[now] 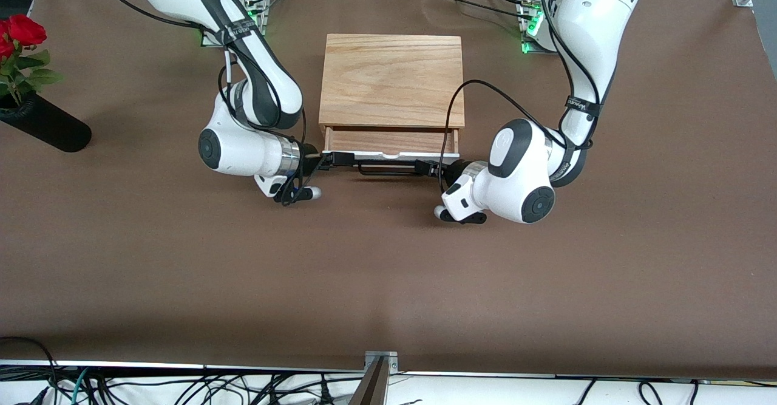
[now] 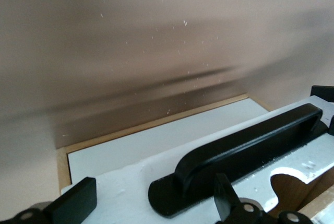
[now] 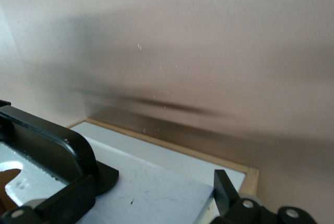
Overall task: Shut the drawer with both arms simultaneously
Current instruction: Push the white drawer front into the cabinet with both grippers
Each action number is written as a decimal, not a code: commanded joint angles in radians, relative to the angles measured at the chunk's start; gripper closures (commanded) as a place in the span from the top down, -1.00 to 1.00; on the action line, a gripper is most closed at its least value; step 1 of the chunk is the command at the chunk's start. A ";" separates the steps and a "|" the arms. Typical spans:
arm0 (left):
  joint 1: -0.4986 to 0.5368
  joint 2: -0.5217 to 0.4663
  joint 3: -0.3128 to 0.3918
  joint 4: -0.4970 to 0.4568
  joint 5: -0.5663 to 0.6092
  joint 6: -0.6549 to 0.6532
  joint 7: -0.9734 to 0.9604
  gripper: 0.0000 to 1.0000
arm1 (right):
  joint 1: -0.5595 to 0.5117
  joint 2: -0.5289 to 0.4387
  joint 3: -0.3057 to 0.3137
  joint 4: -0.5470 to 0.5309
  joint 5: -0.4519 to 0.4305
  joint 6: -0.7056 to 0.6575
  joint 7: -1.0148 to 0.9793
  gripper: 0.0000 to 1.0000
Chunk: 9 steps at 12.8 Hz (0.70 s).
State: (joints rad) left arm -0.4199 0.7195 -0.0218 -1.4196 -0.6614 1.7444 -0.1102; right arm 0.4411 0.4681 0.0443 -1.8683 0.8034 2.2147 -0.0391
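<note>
The oak cabinet [image 1: 391,80] stands mid-table. Its drawer [image 1: 388,140] is pulled out a short way toward the front camera, white front panel [image 1: 391,155] and black bar handle [image 1: 388,167] leading. My right gripper [image 1: 331,161] is at the panel's end toward the right arm, my left gripper [image 1: 434,167] at the other end. In the left wrist view the left gripper [image 2: 154,203] is open against the panel [image 2: 120,179], its fingers [image 2: 78,200] straddling the handle's [image 2: 250,145] foot. In the right wrist view the right gripper [image 3: 148,195] is open on the bare panel [image 3: 151,187] beside the handle [image 3: 47,140].
A black vase [image 1: 45,127] with red roses [image 1: 21,31] lies at the right arm's end of the table. Black cables trail from both arms beside the cabinet. The brown table cover [image 1: 388,283] stretches toward the front camera.
</note>
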 commanded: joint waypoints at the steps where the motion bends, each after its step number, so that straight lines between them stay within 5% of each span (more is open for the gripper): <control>1: -0.036 0.011 0.006 -0.010 -0.018 -0.046 -0.003 1.00 | 0.010 -0.086 0.011 -0.126 0.013 -0.003 -0.001 1.00; 9: -0.036 0.012 0.006 -0.012 -0.015 -0.261 -0.002 1.00 | 0.010 -0.172 0.038 -0.276 0.013 0.011 0.002 1.00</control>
State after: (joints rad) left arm -0.4443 0.7331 -0.0238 -1.4210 -0.6614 1.5500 -0.1102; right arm 0.4470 0.3418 0.0674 -2.0615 0.8126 2.2336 -0.0356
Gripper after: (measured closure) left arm 0.000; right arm 0.000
